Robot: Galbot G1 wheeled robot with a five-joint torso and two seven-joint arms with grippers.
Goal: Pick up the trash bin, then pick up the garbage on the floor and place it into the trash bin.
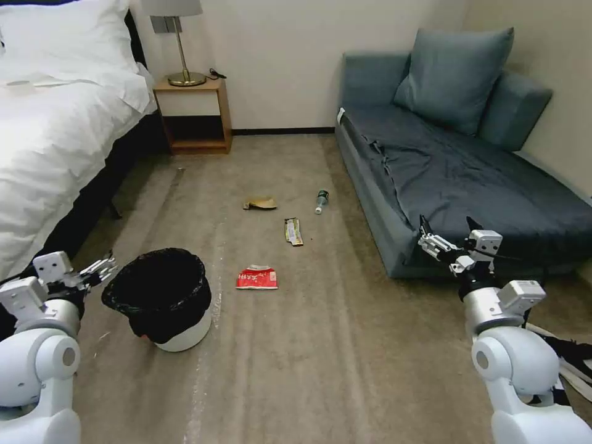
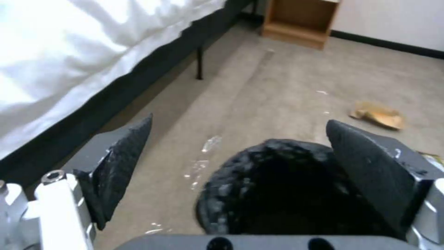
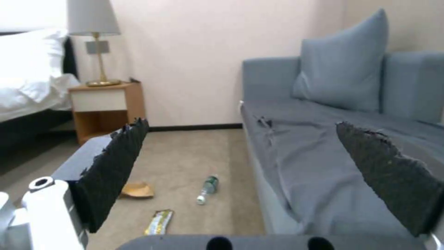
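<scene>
Standing just beside the open left tool [image 1: 102,268]: the trash bin [image 1: 161,299].

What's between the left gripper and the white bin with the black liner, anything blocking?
Nothing visible. The left gripper, open, hangs just beside the small round white plastic trash bin with its glossy black bag liner, on the bed side. In the left wrist view, bare carpet and the liner's rim lie between the fingers.
</scene>
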